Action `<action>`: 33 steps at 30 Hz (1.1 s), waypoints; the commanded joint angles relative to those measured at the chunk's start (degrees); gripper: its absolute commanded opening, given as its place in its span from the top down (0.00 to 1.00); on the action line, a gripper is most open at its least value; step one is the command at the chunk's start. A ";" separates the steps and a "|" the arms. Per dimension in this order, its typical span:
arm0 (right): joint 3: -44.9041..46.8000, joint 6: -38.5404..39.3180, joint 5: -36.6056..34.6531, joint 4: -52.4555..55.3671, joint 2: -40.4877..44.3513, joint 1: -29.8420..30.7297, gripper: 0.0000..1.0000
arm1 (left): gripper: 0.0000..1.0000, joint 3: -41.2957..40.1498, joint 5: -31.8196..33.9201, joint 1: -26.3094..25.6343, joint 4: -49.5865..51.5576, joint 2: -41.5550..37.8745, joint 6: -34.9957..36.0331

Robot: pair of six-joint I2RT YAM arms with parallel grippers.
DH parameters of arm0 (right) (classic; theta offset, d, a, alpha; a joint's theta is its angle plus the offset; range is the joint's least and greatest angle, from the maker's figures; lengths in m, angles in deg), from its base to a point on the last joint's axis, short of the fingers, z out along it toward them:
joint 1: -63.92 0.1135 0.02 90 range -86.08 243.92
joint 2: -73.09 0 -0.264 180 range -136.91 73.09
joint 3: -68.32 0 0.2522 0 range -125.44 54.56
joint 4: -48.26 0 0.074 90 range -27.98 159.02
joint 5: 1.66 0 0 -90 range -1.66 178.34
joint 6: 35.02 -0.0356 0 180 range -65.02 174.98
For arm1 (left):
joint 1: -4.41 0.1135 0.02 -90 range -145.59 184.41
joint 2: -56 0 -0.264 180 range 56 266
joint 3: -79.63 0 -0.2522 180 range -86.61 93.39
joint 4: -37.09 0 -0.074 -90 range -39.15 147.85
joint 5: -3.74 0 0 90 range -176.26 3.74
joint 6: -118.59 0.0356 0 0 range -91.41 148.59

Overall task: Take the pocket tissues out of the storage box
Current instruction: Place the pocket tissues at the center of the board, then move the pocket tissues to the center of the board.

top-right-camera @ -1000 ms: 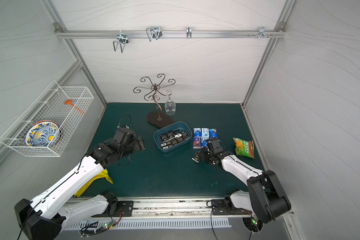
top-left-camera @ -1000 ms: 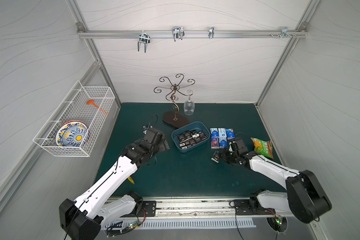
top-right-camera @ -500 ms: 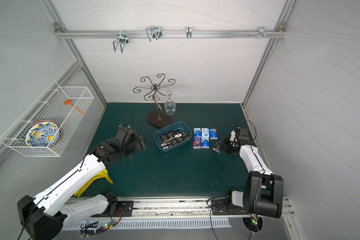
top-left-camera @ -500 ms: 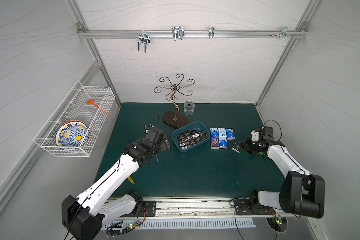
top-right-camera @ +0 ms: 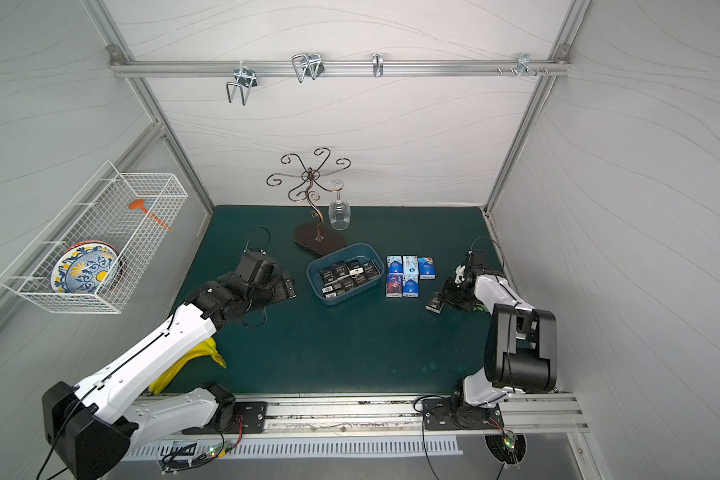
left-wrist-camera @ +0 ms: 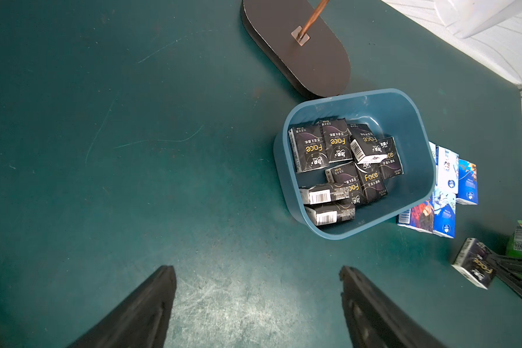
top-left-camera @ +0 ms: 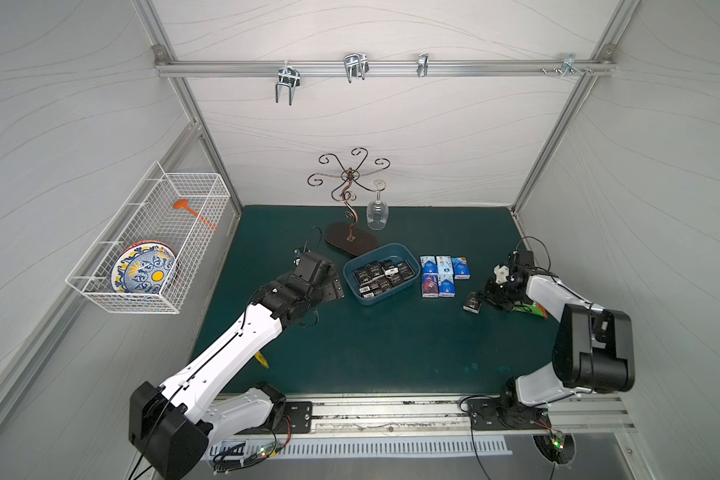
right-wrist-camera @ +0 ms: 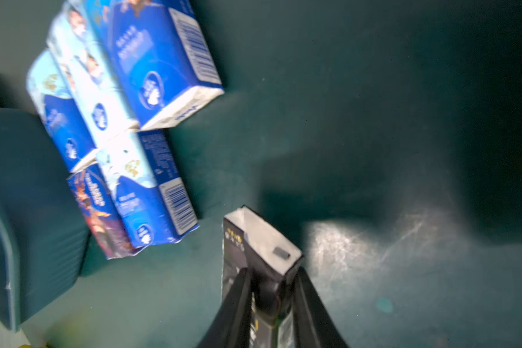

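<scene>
Tabletop: black pack carried past blue packs; storage box still loaded.
Right hand straddles it, grip unclear.

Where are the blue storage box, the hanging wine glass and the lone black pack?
storage box [top-left-camera: 391, 293]: top view, front wall.
wine glass [top-left-camera: 377, 216]: top view, bowl.
black pack [left-wrist-camera: 473, 265]: left wrist view, lettered face.

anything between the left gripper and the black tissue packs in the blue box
Only the storage box's near wall. The open left gripper hovers over bare mat beside it; the black packs lie uncovered, reachable from above.
</scene>
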 commanded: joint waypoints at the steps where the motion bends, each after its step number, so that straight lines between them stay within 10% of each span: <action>1: -2.17 0.97 -2.00 0.42 -2.02 0.73 0.63 | 0.11 1.84 -0.16 -0.04 -1.74 -1.22 0.87; 20: 2.18 -3.01 -4.22 1.18 2.07 1.89 0.50 | 0.11 1.63 -1.20 -0.03 -0.98 -2.78 1.12; 33: -1.56 -0.41 -5.19 -3.06 -6.11 3.65 0.75 | 0.11 2.43 0.62 -0.13 -0.30 -2.53 1.22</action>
